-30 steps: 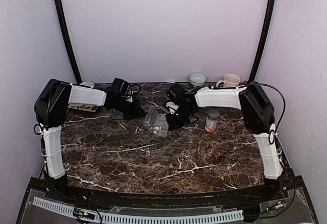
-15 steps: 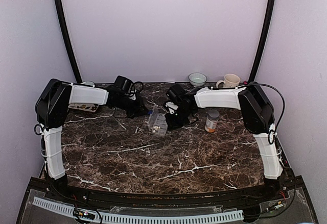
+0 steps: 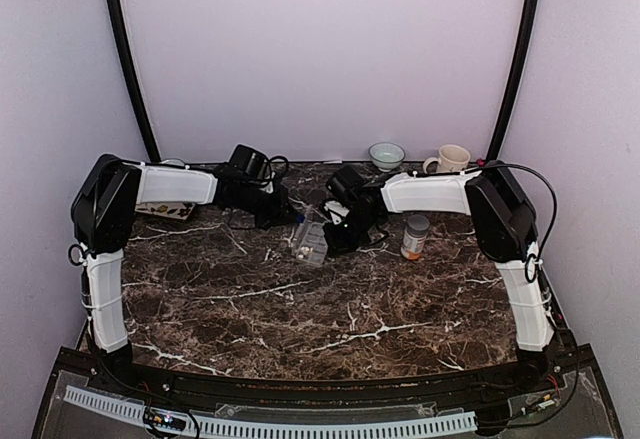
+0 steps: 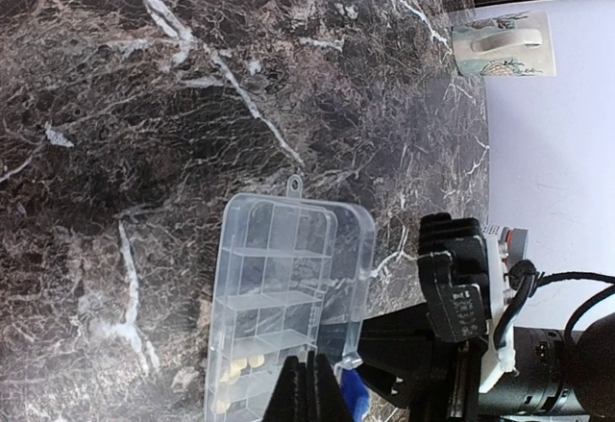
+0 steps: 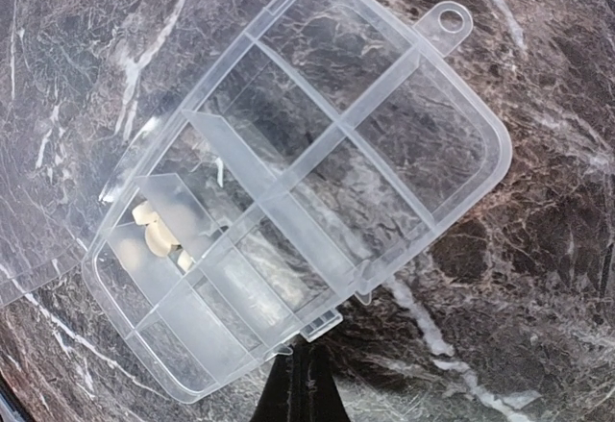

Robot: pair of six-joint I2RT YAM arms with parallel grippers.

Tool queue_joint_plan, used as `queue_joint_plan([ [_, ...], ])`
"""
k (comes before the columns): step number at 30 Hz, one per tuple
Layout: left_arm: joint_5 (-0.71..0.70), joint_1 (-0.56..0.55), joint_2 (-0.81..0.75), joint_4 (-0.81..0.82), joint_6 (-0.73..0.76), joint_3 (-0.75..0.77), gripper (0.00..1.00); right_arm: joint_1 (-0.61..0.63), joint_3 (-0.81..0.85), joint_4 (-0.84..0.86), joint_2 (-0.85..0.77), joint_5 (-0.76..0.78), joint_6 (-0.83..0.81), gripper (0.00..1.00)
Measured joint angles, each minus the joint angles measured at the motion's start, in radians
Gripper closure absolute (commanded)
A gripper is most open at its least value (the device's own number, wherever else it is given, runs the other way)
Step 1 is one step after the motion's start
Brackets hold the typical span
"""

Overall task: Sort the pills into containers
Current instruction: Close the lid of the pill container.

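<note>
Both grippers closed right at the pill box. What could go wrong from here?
1. The left gripper and right gripper both sit shut at the edge of the light, clear box. A small push could slide or tip it and scatter the pills out of their compartment.
2. The grippers work very close together there, so they could bump each other.

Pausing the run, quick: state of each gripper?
Left gripper: shut, at the organizer box; grip unclear.
Right gripper: shut, at its latch edge; grip unclear.
</note>
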Motion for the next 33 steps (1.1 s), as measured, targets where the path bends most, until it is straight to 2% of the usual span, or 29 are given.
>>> queue_joint_plan([
  [33, 0.0, -0.048, 0.071, -0.016, 0.0, 0.042, 1.0, -0.029, -0.032, 0.064, -0.001, -0.049, 0.019, 1.0],
])
